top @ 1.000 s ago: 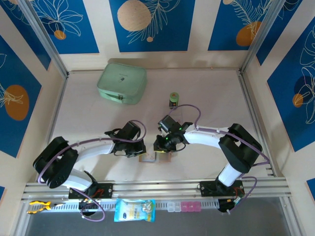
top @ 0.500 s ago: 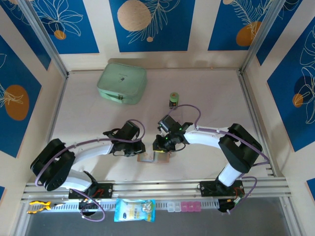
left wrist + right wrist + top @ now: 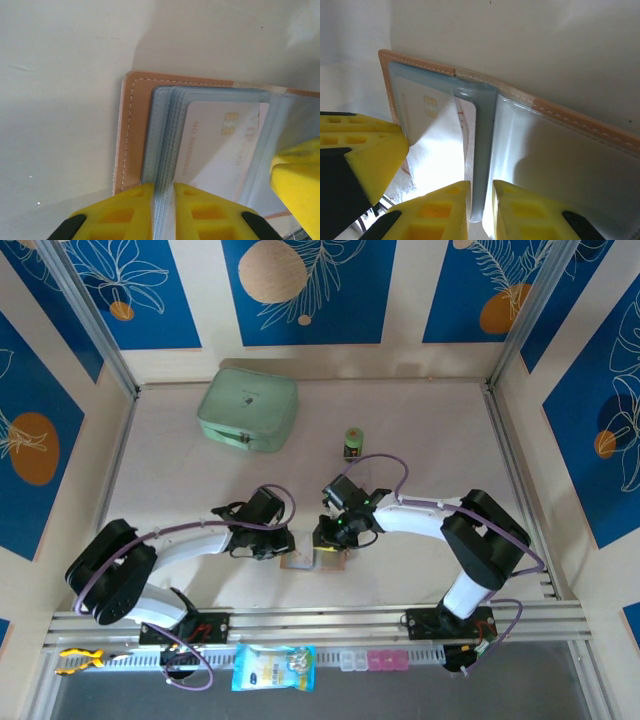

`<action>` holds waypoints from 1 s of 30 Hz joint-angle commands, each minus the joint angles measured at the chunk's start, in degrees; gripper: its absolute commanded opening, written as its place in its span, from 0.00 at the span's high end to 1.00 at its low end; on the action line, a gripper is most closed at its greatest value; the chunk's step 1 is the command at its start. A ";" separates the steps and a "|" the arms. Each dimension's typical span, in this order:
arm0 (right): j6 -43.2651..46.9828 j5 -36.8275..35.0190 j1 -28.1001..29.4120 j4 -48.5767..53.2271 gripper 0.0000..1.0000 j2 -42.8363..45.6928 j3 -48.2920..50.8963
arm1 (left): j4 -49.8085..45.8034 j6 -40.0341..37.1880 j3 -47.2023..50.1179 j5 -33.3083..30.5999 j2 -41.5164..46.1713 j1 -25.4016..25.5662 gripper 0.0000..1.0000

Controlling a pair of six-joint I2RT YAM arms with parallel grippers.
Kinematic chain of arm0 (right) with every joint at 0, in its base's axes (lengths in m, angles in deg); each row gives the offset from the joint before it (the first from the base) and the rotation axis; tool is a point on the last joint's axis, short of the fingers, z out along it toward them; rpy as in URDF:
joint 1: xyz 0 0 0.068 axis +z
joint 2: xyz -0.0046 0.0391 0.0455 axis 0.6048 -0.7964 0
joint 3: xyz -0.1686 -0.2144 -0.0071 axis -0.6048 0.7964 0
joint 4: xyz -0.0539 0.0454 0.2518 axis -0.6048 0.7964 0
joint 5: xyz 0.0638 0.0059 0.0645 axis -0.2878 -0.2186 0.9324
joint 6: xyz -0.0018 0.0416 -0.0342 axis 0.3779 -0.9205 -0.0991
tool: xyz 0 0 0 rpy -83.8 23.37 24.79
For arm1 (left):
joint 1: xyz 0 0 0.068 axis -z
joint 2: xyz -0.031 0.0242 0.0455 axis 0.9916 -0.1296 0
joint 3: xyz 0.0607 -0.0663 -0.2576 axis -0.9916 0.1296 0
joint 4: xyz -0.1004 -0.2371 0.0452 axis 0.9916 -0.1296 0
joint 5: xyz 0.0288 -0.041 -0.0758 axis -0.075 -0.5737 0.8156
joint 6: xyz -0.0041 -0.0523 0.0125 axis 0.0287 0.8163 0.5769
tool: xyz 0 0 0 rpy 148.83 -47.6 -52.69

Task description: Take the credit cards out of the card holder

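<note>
On the table (image 3: 420,440), near its front edge between the arms, the card holder (image 3: 315,562) lies open. The left fingers (image 3: 142,202) are parted at its stacked grey-blue sleeves (image 3: 162,150). The right fingers (image 3: 457,202) are parted around one sleeve's edge. A pale credit card (image 3: 220,145) sits inside a clear sleeve.

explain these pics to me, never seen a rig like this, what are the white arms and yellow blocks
These are two robot arms bolted to the near edge of a table. The wide picture comes from a fixed camera above and behind them. The two close-ups come from a camera on each wrist; the yellow blocks are gripper fingers. On the table lie a mint-green case, a small green-and-black cylinder and, between the arms, an open pinkish-brown card holder. The left gripper is part open at its stack of pale blue sleeves, and the right gripper is part open around one sleeve. A pale credit card with a chip sits inside a sleeve.
</note>
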 commanded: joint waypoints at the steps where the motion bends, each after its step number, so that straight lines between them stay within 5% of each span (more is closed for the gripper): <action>1: -0.07 1.32 -0.25 0.36 0.81 0.66 0.03 | 0.40 0.04 1.37 1.17 -0.83 -0.38 0.85; 30: -2.15 4.54 0.12 -4.81 0.80 -3.06 2.41 | 1.00 1.93 3.40 1.45 0.62 -0.29 0.87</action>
